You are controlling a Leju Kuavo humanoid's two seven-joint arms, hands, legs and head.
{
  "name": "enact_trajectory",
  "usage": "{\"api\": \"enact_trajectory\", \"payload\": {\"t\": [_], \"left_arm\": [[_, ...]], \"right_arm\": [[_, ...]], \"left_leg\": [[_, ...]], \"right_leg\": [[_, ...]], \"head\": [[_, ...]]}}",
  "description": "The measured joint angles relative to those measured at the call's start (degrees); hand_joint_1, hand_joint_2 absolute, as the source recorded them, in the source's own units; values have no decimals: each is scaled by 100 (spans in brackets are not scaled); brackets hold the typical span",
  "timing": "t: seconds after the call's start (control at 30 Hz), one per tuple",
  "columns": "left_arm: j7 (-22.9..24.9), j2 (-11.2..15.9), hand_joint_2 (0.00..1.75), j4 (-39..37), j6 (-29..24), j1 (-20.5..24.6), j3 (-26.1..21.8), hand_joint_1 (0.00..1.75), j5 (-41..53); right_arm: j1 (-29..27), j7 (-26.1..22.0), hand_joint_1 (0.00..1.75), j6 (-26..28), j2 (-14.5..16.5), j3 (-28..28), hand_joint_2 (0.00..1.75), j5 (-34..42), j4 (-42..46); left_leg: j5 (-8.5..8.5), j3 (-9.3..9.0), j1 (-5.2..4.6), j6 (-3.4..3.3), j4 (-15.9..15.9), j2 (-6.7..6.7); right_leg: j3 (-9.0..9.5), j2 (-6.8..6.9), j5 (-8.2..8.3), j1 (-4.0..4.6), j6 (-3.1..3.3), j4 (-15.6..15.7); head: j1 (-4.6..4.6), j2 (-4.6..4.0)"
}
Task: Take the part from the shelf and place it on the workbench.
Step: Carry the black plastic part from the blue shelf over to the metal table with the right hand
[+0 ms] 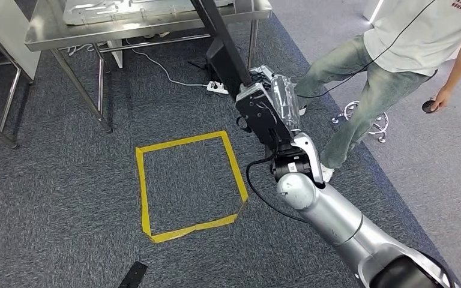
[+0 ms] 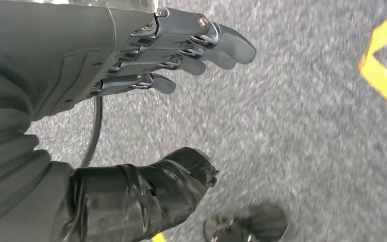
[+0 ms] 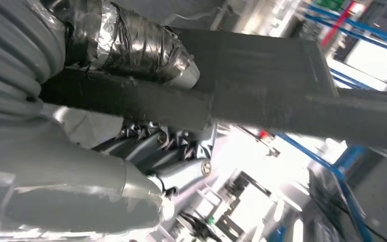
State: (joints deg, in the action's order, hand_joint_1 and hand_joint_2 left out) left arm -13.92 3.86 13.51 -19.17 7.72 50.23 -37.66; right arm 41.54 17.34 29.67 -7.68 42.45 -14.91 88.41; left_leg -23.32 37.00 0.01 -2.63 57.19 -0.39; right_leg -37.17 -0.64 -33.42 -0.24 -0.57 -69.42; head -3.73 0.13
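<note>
Carpet [image 1: 60, 198], grey, carries a yellow tape square [image 1: 189, 186] before a steel workbench [image 1: 54, 33]. Right hand [image 1: 264, 114] grips the dark part [image 1: 216, 30]; left hand [image 2: 131, 55] hangs empty, fingers apart.

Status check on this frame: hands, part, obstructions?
Right hand grips the long dark part. Left hand open, over carpet. Person standing close on the right.

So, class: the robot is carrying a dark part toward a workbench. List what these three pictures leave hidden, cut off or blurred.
- Dark part: head view, its upper end runs off the top edge; full length unknown.
- Right hand: head view, its fingers lie behind the part and the taped cover.
- Person: head view, cut off above the chest.
- Background racks: right wrist view, blurred.
- Dark object: left wrist view, blurred, unidentifiable.
</note>
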Motion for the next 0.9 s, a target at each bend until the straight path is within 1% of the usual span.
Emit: {"api": "enact_trajectory", "payload": {"t": [0.03, 0.07, 0.1, 0.13, 0.17, 0.2, 0.23, 0.27, 0.3, 0.37, 0.4, 0.43, 0.47, 0.53, 0.57, 0.6, 0.63, 0.67, 0.7, 0.73, 0.77, 0.8, 0.83, 0.9], "left_arm": [[0, 2, 175, 0, -1, 1, 0, 0, 1], [0, 3, 175, 0, -1, -2, 0, 0, 1], [0, 3, 175, 0, 1, -7, 0, 0, 1], [0, 2, 175, 0, 2, -11, 0, 0, 2], [0, 1, 175, 0, 4, -13, 0, 0, 2], [0, -1, 175, 1, 7, -11, 0, 0, 3], [1, -1, 175, 1, 7, -4, 0, 0, 2], [1, 0, 175, 1, 7, 5, 1, 0, 1], [2, 1, 175, 1, 7, 12, 1, 0, 1], [2, 4, 175, 0, 7, 16, 2, 0, 1], [2, 7, 175, 0, 7, 16, 3, 0, 2], [1, 7, 175, 1, 7, 19, 3, 0, 4], [1, 6, 175, 2, 8, 22, 4, 0, 6], [0, 1, 175, 4, 8, 19, 7, 0, 7], [0, 1, 175, 4, 8, 10, 8, 0, 7], [0, 2, 175, 4, 7, 2, 8, 0, 7], [0, 7, 175, 4, 5, -3, 9, 0, 7], [0, 11, 175, 4, 3, -4, 9, 0, 7], [1, 19, 175, 4, 1, -2, 9, 0, 7], [1, 26, 175, 4, 0, 1, 10, 0, 7], [2, 32, 175, 4, 2, 7, 11, 0, 7], [2, 37, 175, 4, 5, 10, 13, 0, 7], [3, 43, 175, 4, 8, 7, 14, 0, 6], [4, 54, 175, 4, 11, -8, 16, 0, 5]], "right_arm": [[-2, -3, 175, 0, -5, 0, 175, 9, -2], [-12, -3, 175, -1, -12, 1, 175, 17, -4], [-21, -3, 175, -1, -20, 1, 175, 25, -6], [-24, -3, 175, -1, -26, 0, 175, 27, -8], [-20, -3, 175, -1, -30, 0, 175, 28, -8], [-12, -4, 175, -1, -33, 0, 175, 29, -9], [0, -5, 175, -1, -34, 0, 175, 30, -8], [9, -8, 175, -1, -36, 0, 175, 31, -5], [15, -9, 175, -1, -40, 0, 175, 32, -4], [20, -15, 175, -5, -49, 0, 175, 33, -1], [25, -23, 175, -19, -52, 0, 175, 34, -1], [35, -38, 175, -43, -54, 0, 175, 43, 0], [45, -62, 175, -83, -54, 0, 175, 77, 1], [53, -125, 175, -201, -56, 1, 175, 253, 1], [46, -160, 175, -264, -60, 1, 175, 379, 1], [37, -191, 175, -320, -67, 2, 175, 498, 1], [33, -216, 175, -364, -76, 2, 175, 594, 4], [35, -234, 175, -390, -85, 2, 175, 655, 10], [44, -246, 175, -404, -94, 2, 175, 689, 18], [62, -255, 175, -409, -103, 2, 175, 705, 29], [78, -260, 175, -407, -111, 1, 175, 708, 39], [88, -264, 175, -406, -121, 1, 175, 707, 49], [91, -265, 175, -405, -134, 1, 175, 701, 57], [82, -262, 175, -407, -162, 2, 175, 664, 69]], "left_leg": [[-43, -39, -1, -8, 3, -1], [-89, -87, -1, -9, 10, -4], [-142, -144, 1, -5, 21, -9], [-200, -207, 3, 4, 40, -16], [-266, -269, 6, 19, 65, -24], [-331, -312, -1, 45, 97, -30], [-385, -332, -7, 73, 128, -36], [-420, -333, -10, 102, 147, -40], [-436, -327, -13, 131, 149, -43], [-468, -328, -1, 187, 145, -39], [-517, -301, 3, 219, 221, -29], [-597, -220, 10, 250, 399, -19], [-706, -65, 22, 276, 696, -8], [-905, 377, 38, 306, 1429, -1], [-909, 565, 44, 308, 1668, 0], [-815, 663, 45, 300, 1714, 0], [-613, 645, 42, 280, 1529, -1], [-349, 525, 33, 248, 1165, -1], [-155, 361, 13, 206, 777, 0], [-30, 207, -13, 165, 432, -1], [5, 106, -38, 132, 227, 0], [-28, 57, -59, 109, 140, 0], [-47, 27, -71, 87, 93, 0], [-71, -79, -61, 43, 12, -1]], "right_leg": [[-244, 1, -64, -4, -10, -348], [-421, 1, -26, -12, -20, -540], [-502, 3, 122, -23, -28, -529], [-474, 5, 374, -35, -32, -296], [-374, 8, 664, -46, -32, 83], [-249, 10, 873, -44, -28, 431], [-139, 9, 985, -41, -8, 714], [-79, 6, 1004, -32, 14, 867], [-51, -2, 957, -17, 42, 899], [-21, -13, 926, -19, 106, 948], [14, -14, 911, -26, 144, 965], [58, -10, 893, -37, 180, 985], [105, -5, 869, -41, 210, 997], [177, -1, 807, -26, 241, 1000], [217, -6, 774, -17, 244, 999], [259, -12, 739, -9, 243, 999], [309, -20, 702, -4, 239, 999], [365, -25, 662, -1, 232, 999], [414, -28, 623, 1, 219, 1004], [449, -30, 588, 3, 198, 1009], [469, -30, 566, -2, 173, 1026], [484, -29, 562, -4, 147, 1031], [494, -27, 578, -6, 117, 1024], [525, -11, 594, -8, 69, 966]], "head": [[0, 0], [0, 0], [1, 0], [1, 0], [3, 0], [5, 0], [6, 0], [1, 0], [0, 0], [-10, 0], [-16, 0], [-25, 0], [-31, 0], [-38, 0], [-38, 0], [-39, 0], [-39, 0], [-39, 0], [-34, 0], [-35, 0], [-36, 0], [-36, 0], [-37, 0], [-32, 0]]}}
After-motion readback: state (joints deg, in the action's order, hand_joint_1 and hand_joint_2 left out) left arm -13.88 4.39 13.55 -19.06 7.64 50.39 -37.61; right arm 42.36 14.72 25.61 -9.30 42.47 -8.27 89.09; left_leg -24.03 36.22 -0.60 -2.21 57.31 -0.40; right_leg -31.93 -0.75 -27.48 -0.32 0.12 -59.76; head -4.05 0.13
